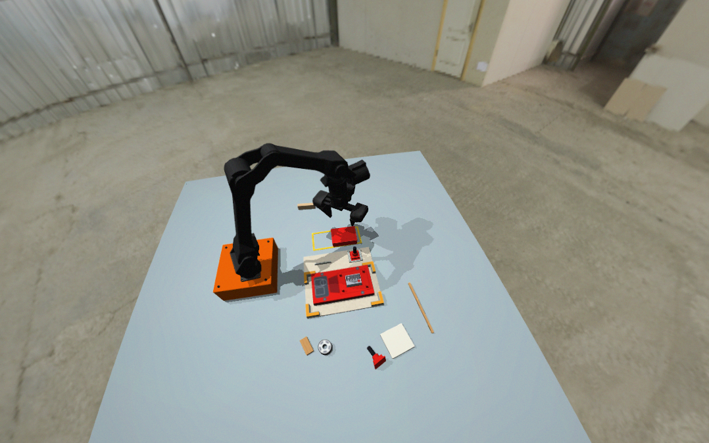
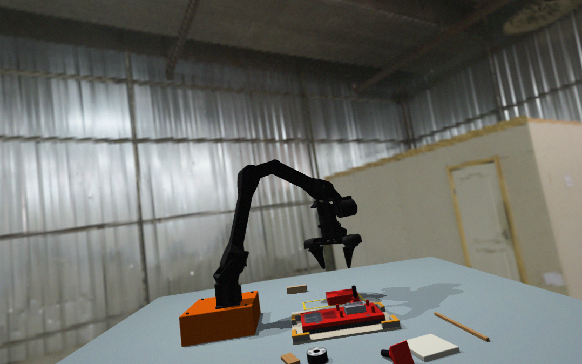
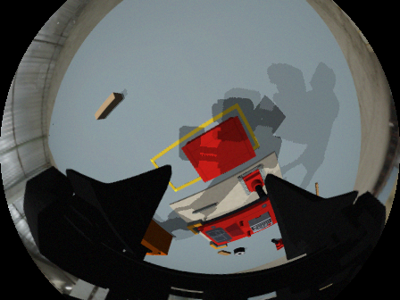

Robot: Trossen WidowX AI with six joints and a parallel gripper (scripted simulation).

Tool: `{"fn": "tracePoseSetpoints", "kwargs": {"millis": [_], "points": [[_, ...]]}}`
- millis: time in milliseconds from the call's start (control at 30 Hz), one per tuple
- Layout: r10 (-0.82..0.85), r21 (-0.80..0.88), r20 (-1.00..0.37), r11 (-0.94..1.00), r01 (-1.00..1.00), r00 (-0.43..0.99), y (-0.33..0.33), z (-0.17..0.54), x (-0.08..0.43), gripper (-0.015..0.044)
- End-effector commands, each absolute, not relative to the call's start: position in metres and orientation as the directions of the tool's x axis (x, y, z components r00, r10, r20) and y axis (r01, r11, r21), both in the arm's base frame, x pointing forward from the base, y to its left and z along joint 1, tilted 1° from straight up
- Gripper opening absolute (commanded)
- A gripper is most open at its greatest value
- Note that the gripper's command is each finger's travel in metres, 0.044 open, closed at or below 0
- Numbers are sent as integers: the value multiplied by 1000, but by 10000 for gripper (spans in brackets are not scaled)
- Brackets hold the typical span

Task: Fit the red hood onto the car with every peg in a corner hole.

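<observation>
At the gripper (image 1: 341, 219) (image 2: 336, 267) (image 3: 220, 175): released, spread wide, with nothing grasped. Below the fingertips and well apart from them: the red hood (image 1: 344, 236) (image 2: 339, 297) (image 3: 219, 148), roof up on the table (image 1: 219, 365) (image 2: 141, 326) (image 3: 147, 76). In wrist view, seen mostly between and beyond the tips. Lying partly within the yellow outline (image 1: 312, 241) (image 2: 303, 305) (image 3: 152, 160), near the jig board (image 1: 339, 309) (image 2: 343, 336) (image 3: 223, 185), off the chassis (image 1: 334, 292) (image 2: 326, 321) (image 3: 237, 231).

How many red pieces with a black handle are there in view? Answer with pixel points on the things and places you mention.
2: the upright piece (image 1: 354, 254) (image 2: 354, 296) (image 3: 254, 181) on the pale board (image 1: 313, 259) (image 2: 343, 336) (image 3: 228, 187); the tipped piece (image 1: 378, 359) (image 2: 401, 352) (image 3: 279, 244) beside the white square (image 1: 397, 340) (image 2: 432, 345).
</observation>
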State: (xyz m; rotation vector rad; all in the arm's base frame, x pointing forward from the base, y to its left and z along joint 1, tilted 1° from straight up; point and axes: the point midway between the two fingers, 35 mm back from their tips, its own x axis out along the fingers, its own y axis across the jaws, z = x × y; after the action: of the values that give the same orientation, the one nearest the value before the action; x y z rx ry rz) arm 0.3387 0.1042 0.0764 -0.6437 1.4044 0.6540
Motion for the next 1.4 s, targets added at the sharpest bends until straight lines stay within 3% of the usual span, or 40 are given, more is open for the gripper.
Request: {"fn": "tracePoseSetpoints", "kwargs": {"millis": [0,267,1367], "points": [[24,6,-999,913,-407,37,101,64,340,440],[22,26,-999,994,102,36,98,56,342,440],[22,26,-999,993,114,36,98,41,344,440]]}}
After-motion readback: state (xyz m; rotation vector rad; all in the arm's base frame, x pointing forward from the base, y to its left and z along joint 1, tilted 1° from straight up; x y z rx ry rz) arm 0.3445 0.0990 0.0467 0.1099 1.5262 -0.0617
